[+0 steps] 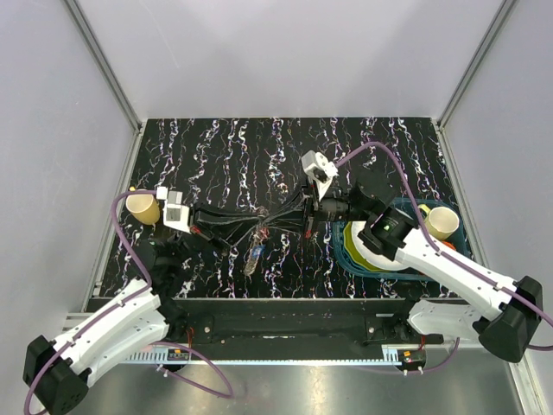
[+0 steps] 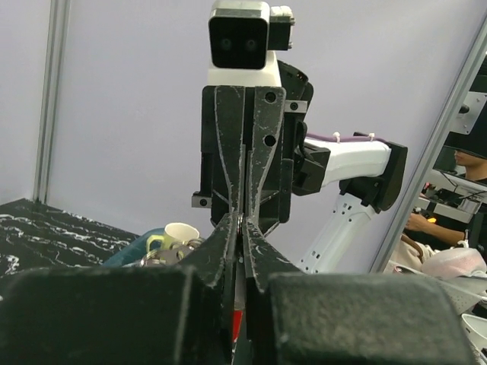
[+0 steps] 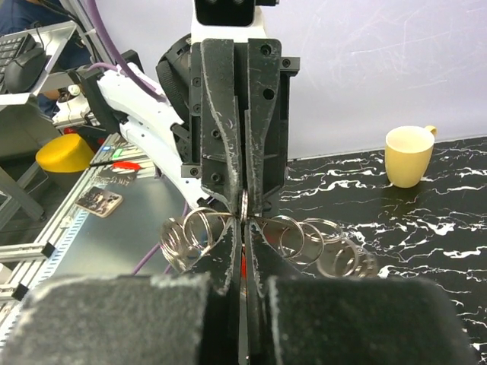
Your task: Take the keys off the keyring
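Both grippers meet tip to tip above the middle of the table. The keyring (image 3: 319, 243) is a cluster of silvery wire rings fanning out to both sides of the fingers. My left gripper (image 1: 262, 227) reaches in from the left and is shut on the ring's edge (image 2: 242, 220). From the right, my right gripper (image 1: 270, 225) is shut on the same spot (image 3: 245, 207). A blue key (image 1: 253, 257) hangs below the meeting point. A red patch shows deep between each pair of fingers. I cannot tell whether it is the red key.
A yellow cup (image 1: 143, 207) stands at the table's left edge. At the right a teal bin (image 1: 347, 259) holds a pale plate (image 1: 356, 242) and another cup (image 1: 442, 223). White walls enclose the table on three sides.
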Robot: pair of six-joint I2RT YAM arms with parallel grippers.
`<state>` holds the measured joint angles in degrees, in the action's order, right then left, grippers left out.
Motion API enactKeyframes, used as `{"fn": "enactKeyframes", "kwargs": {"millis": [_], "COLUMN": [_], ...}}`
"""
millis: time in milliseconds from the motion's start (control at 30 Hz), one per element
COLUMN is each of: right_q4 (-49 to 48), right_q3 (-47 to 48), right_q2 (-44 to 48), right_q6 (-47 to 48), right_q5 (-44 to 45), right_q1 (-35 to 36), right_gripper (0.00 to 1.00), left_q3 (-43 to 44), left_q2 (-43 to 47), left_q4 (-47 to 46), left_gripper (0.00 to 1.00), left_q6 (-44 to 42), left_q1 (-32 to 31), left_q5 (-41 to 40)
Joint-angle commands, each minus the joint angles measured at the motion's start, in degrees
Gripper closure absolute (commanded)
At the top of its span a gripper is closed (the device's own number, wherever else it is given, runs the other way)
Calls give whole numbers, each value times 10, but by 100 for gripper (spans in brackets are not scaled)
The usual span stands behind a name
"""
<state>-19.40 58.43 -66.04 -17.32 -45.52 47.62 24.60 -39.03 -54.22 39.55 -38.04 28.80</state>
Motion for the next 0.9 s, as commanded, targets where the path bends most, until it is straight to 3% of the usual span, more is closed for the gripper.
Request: {"fn": "enactKeyframes", "kwargs": {"millis": [0, 33, 200, 233, 267, 433, 567, 667, 700, 867], "right_q4": [57, 96, 300, 326, 371, 528, 679, 726, 731, 764], "right_q3": [11, 31, 81, 101, 111, 216, 300, 333, 336, 358], "right_q2": [32, 33, 33, 30, 28, -13, -69, -98, -105, -126], "right_q6": [65, 84, 170, 190, 199, 244, 286, 295, 296, 309], "right_q5": [-9, -1, 23, 27, 32, 27, 20, -4, -14, -28], "right_q1": [-1, -2, -2, -2, -2, -2, -2, -2, -2, -2], "right_gripper": [100, 100, 100, 100, 100, 100, 100, 100, 100, 100], "left_q3": [10, 15, 59, 66, 74, 119, 141, 176, 187, 194], "left_q2": [31, 46, 86, 88, 90, 88, 85, 67, 63, 43], "left_q4": [35, 54, 235, 263, 322, 445, 513, 579, 589, 596], "left_gripper": [84, 70, 36, 22, 20, 19, 25, 29, 35, 42], "left_q6": [-14, -22, -101, -136, -153, -210, -246, -271, -273, -257], "left_q1": [2, 2, 3, 3, 3, 3, 3, 3, 3, 4], "left_q5": [-21, -29, -53, -47, -40, -15, 26, 44, 60, 120]}}
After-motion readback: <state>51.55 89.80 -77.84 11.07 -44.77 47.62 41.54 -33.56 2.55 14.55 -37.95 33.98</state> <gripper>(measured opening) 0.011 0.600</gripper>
